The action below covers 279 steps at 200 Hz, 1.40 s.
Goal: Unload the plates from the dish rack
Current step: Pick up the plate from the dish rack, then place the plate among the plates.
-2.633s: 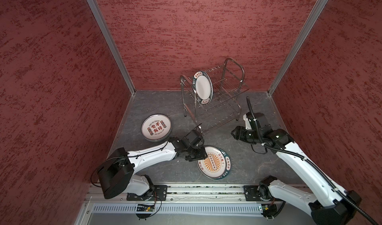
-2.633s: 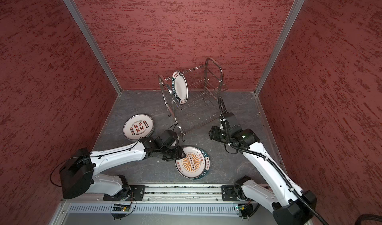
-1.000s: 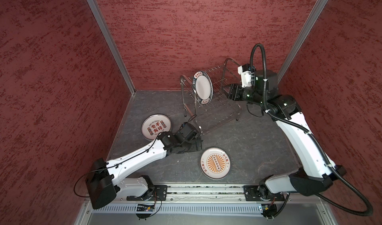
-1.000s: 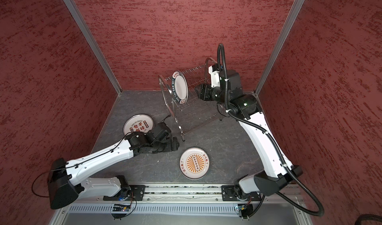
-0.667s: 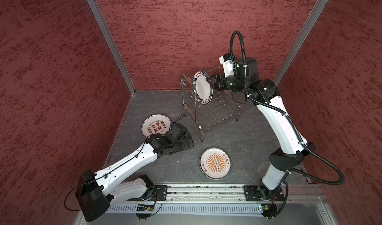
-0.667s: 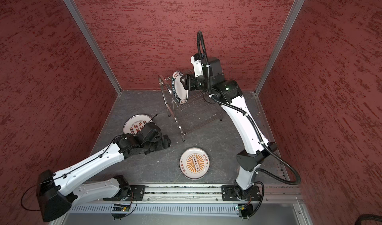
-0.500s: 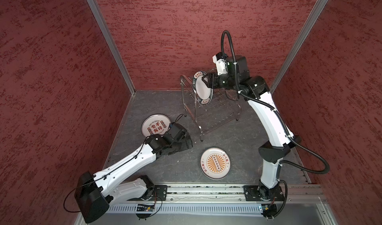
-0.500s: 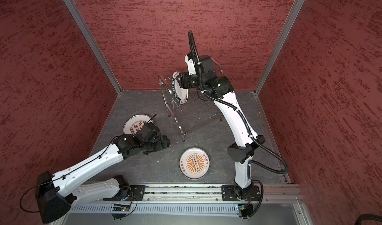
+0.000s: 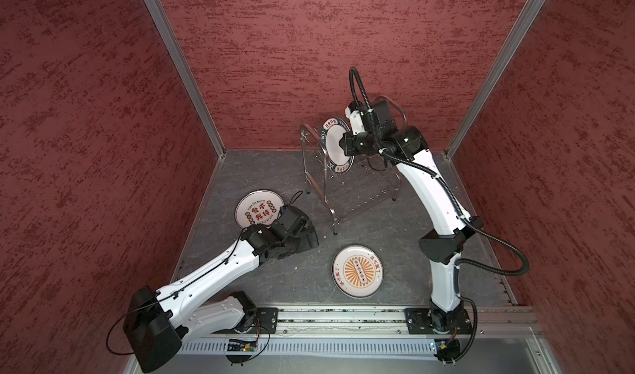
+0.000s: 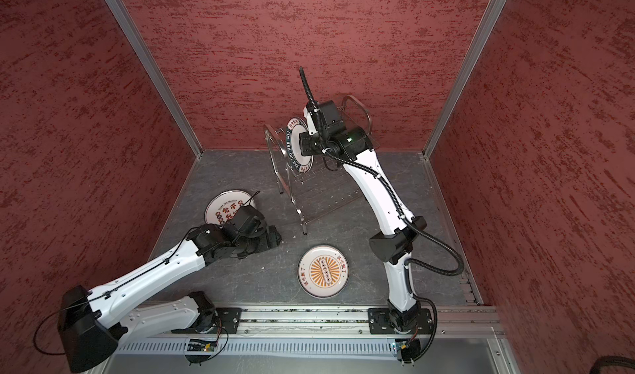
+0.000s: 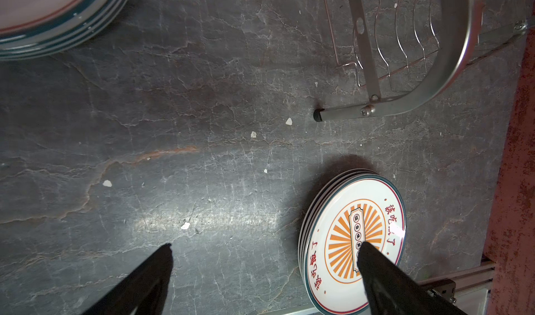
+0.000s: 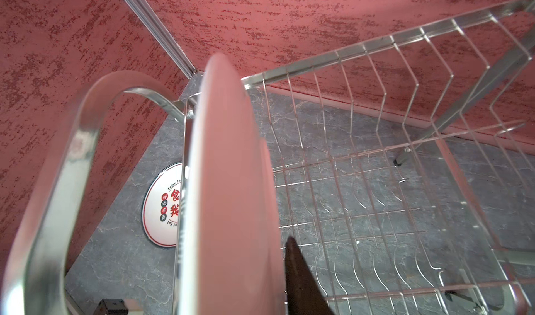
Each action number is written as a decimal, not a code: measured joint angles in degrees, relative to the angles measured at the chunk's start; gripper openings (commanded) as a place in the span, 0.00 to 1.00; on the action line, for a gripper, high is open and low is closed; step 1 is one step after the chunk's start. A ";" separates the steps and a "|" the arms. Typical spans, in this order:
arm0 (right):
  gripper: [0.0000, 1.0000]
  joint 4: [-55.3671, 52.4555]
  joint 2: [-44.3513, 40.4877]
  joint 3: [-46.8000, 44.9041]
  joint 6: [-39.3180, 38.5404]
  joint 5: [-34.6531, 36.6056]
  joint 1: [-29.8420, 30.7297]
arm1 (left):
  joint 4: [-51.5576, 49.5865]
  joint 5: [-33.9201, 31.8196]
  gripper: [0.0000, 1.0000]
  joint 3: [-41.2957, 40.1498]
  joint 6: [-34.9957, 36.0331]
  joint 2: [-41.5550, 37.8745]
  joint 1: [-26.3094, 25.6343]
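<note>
gripping the rim of the upright teal-rimmed plate [image 9: 332,146], the right tool [image 9: 344,144] sits at the upper tier of the dish rack [image 9: 360,190], at 12 o'clock on the counter [image 9: 388,238]. the left tool [image 11: 265,247] hovers low with jaws spread wide, between the chinese-character plate stack [image 9: 255,208] at 9 o'clock and the sunburst plate stack [image 9: 359,271] at 6 o'clock.

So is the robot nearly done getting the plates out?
Nearly. Done: two stacks lie on the table, a sunburst stack and a red-letter stack. In hand: the right gripper looks clamped on the plate standing in the rack. The left gripper is open and empty. Left: lift that plate out and set it down; I see no others in the rack.
</note>
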 measured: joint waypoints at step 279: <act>0.00 5.53 -37.40 -29.20 3.89 19.85 0.42 | 7.04 4.81 0.99 -1.20 2.05 0.96 -0.17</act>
